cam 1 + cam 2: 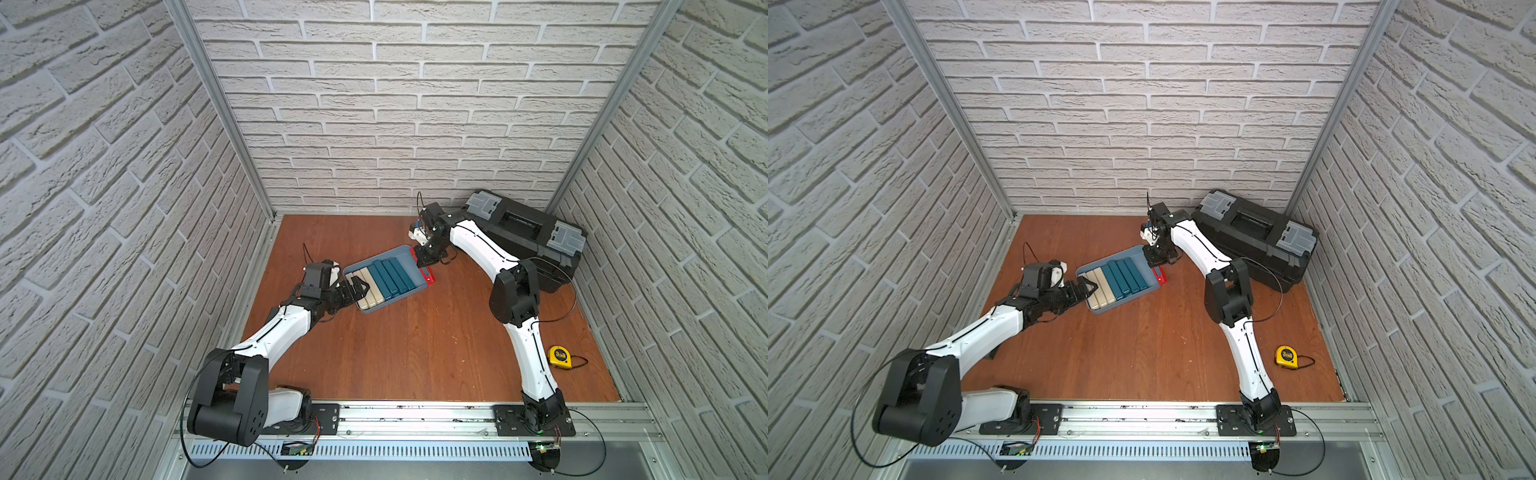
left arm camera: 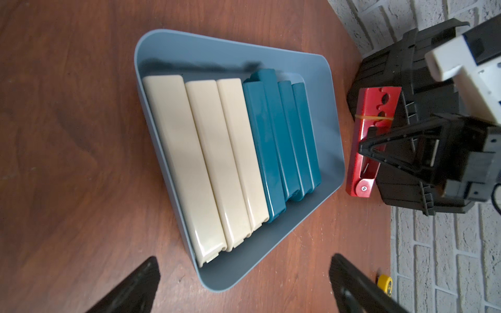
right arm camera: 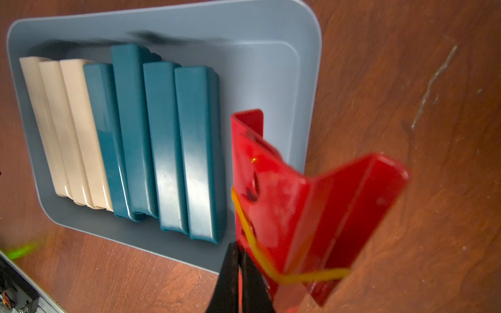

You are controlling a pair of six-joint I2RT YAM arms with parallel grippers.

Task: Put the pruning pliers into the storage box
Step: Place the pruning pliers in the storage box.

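The pruning pliers [image 1: 429, 277] [image 1: 1159, 277] are a flat bright red tool with a yellow rubber band around them. My right gripper [image 1: 424, 259] [image 3: 240, 249] is shut on one edge of the pliers [image 3: 284, 189]. They hang tilted along the outer side of the storage box [image 1: 404, 254] [image 1: 1137, 254], at its rim. In the left wrist view the pliers [image 2: 371, 130] stand just outside the box [image 2: 325, 108]. My left gripper [image 1: 361, 286] [image 2: 244, 258] is open at the opposite corner of the box, holding nothing.
Cream bars [image 2: 189, 151] and teal bars [image 3: 162, 141] fill most of the box, with a bare strip [image 3: 257, 81] on the pliers' side. A big black toolbox [image 1: 523, 232] stands behind the right arm. A yellow tape measure [image 1: 559, 356] lies at the front right.
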